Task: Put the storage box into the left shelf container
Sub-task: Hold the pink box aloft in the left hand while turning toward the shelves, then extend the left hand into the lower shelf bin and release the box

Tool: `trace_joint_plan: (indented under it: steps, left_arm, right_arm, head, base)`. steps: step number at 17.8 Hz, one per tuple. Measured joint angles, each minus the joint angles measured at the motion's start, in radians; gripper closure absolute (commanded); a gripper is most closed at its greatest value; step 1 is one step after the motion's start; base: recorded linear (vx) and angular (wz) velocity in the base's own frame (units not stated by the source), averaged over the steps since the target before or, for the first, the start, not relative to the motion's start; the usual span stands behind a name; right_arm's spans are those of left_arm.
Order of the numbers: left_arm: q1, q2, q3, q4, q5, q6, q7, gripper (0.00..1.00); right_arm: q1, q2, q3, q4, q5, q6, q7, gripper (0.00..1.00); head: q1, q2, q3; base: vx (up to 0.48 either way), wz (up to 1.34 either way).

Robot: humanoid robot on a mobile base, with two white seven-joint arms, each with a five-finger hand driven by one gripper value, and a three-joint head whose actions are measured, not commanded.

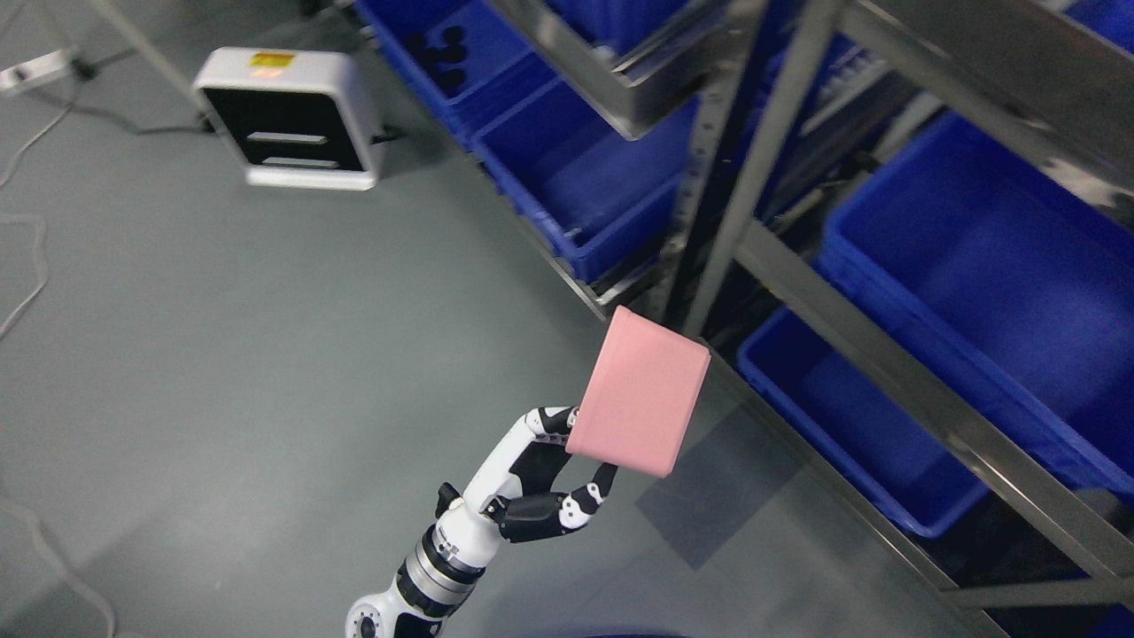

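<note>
Left hand [540, 483] only pinches the bottom edge of the pink plastic storage box [640, 403], so it could easily slip or clip the steel shelf upright [753, 168] before reaching the blue shelf container [611, 190].

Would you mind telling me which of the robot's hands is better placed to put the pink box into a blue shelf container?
The left hand: it already grips the pink storage box by its lower edge, beside the metal shelf with its blue containers. The right hand is not in view.

A metal shelf [850, 346] carries several blue bins [983, 292] — the grey floor [266, 354] carries a white device [288, 120] and cables [27, 266].
</note>
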Motion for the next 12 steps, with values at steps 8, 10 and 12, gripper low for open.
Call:
trace_joint_plan:
  steps: [8, 10, 12]
  left_arm:
    - [-0.027, 0.005, 0.050, 0.024, -0.087, -0.003, -0.040, 0.97]
    - [-0.065, 0.022, 0.089, 0.028, -0.116, 0.000, -0.053, 0.97]
    - [-0.106, 0.040, 0.121, 0.032, -0.145, 0.009, -0.058, 0.97]
  right_arm:
    - [0.000, 0.000, 0.000, 0.000, 0.000, 0.000, 0.002, 0.00]
    - [0.000, 0.000, 0.000, 0.000, 0.000, 0.000, 0.002, 0.00]
    - [0.000, 0.000, 0.000, 0.000, 0.000, 0.000, 0.002, 0.00]
  head:
    - [0.0000, 0.000, 0.000]
    - [0.0000, 0.000, 0.000]
    - [0.0000, 0.000, 0.000]
  base:
    - [0.244, -1.03]
    - [0.197, -0.69]
    - [0.194, -0.66]
